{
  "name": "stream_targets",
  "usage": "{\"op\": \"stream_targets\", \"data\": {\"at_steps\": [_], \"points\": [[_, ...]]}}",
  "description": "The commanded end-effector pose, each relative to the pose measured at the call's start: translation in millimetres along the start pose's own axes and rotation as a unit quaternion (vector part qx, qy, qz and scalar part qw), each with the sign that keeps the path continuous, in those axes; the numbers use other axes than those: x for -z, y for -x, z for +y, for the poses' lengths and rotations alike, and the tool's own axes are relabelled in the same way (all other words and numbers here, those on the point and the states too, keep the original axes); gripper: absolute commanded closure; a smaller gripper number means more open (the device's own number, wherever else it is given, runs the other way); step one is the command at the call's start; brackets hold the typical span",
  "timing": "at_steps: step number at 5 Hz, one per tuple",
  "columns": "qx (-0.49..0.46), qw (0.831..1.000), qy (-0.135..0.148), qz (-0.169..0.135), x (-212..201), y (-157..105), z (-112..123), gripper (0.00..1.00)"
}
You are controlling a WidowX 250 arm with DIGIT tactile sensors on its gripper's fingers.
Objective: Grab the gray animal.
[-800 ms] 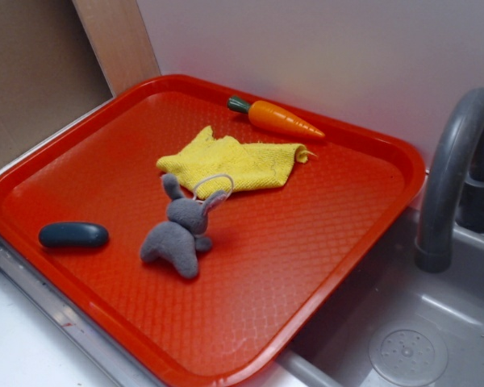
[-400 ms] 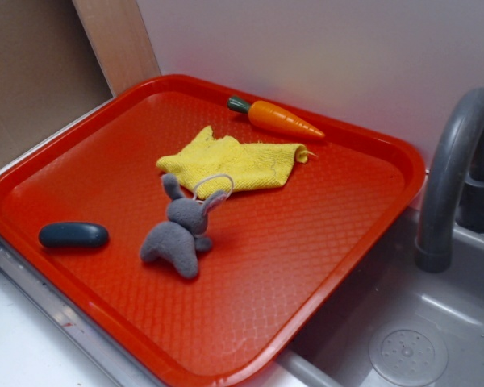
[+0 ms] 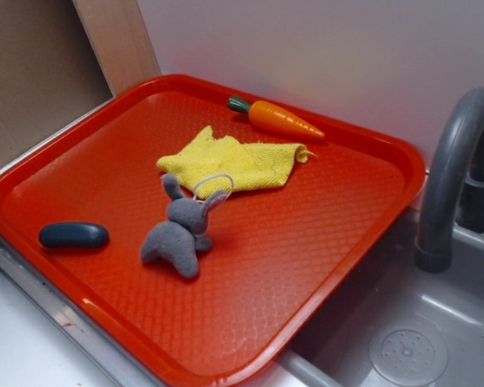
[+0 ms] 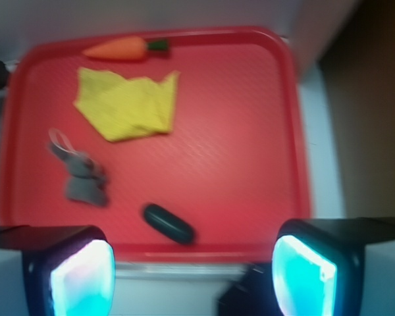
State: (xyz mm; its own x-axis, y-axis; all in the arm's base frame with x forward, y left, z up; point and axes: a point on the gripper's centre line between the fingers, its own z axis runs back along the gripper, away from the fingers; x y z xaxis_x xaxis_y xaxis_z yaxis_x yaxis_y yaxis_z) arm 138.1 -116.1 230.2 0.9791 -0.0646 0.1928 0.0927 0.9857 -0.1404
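A small gray plush rabbit (image 3: 180, 232) with two long ears and a thin white loop at its head lies on its side near the middle of the red tray (image 3: 323, 242). In the wrist view the rabbit (image 4: 84, 176) sits at the tray's left, far ahead of my gripper (image 4: 194, 276). The gripper is open and empty, high above the tray's near edge, its two fingers (image 4: 82, 276) wide apart. It is out of the exterior view.
A yellow cloth (image 3: 234, 161) lies just behind the rabbit and an orange carrot (image 3: 278, 118) at the tray's far edge. A dark blue-gray oval pebble (image 3: 73, 235) lies at the tray's left. A gray sink (image 3: 411, 339) with a faucet (image 3: 452, 169) is at the right.
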Motion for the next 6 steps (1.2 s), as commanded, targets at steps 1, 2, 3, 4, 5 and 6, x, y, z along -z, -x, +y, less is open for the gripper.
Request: {"op": "stream_targets", "data": {"at_steps": [1, 2, 3, 4, 5, 6], "points": [[-0.061, 0.99, 0.126, -0.007, 35.8, -26.8, -68.5, 0.0], [-0.101, 0.985, 0.134, 0.037, 71.1, -32.9, -84.0, 0.0], [-0.079, 0.988, 0.108, 0.077, 114.4, -31.5, -101.8, 0.0], [-0.061, 0.988, 0.077, 0.119, 146.8, -28.2, -112.6, 0.0], [-0.028, 0.988, 0.048, 0.147, 174.2, -19.9, -118.2, 0.0], [-0.006, 0.985, 0.035, 0.167, 191.6, -12.6, -128.2, 0.0]]}}
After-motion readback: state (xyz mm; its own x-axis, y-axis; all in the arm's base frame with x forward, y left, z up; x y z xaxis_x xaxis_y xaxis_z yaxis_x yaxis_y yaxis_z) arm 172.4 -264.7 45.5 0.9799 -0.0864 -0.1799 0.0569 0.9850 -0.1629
